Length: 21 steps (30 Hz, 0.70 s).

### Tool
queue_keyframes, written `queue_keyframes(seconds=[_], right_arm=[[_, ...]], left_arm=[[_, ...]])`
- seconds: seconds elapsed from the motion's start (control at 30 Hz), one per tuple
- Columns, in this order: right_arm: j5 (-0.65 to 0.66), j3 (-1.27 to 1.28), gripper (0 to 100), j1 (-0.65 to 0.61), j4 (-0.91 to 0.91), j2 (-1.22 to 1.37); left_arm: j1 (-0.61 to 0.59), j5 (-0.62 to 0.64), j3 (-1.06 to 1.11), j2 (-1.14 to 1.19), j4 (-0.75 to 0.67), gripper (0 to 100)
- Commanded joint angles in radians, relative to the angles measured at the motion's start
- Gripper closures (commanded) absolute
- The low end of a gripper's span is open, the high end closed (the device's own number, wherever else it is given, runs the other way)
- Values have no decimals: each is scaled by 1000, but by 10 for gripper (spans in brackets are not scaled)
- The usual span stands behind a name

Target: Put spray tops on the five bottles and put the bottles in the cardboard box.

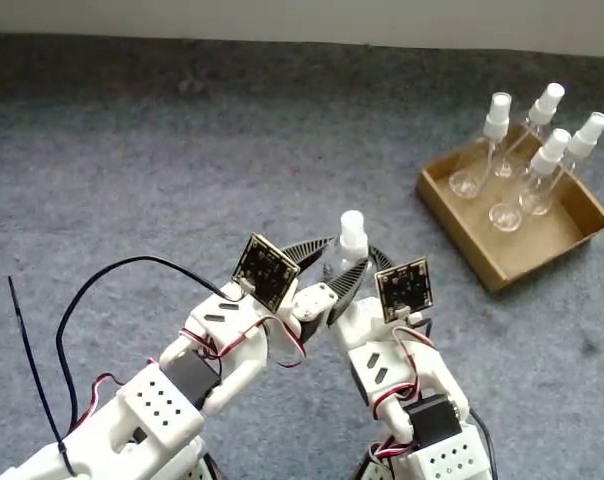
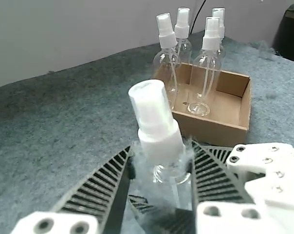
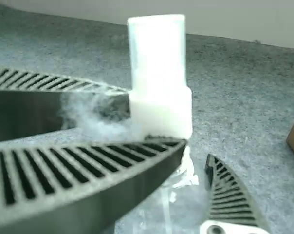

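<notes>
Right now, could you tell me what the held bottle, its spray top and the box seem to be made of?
The held bottle: likely clear glossy plastic; the dip tube shows through it. Its spray top: seemingly opaque white plastic, translucent cap. The box: matte brown cardboard, dull tan walls.

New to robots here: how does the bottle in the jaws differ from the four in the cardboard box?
The held bottle is outside the cardboard box; the four bottles stand inside it. The held bottle is clamped by the right arm's jaws; the four bottles stand untouched. All clear with white spray tops.
</notes>
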Motion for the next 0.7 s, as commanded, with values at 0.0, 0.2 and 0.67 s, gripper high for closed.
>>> queue_keyframes(seconds=[0.0,0.2,0.67], right_arm=[[11,67,818,19,1,-19],[11,67,818,19,1,-19],[11,67,818,19,-4,-19]], left_arm=[[-4,-11,-28,2,17,838],[-4,-57,-59,1,17,838],[36,-68,-84,-363,313,838]])
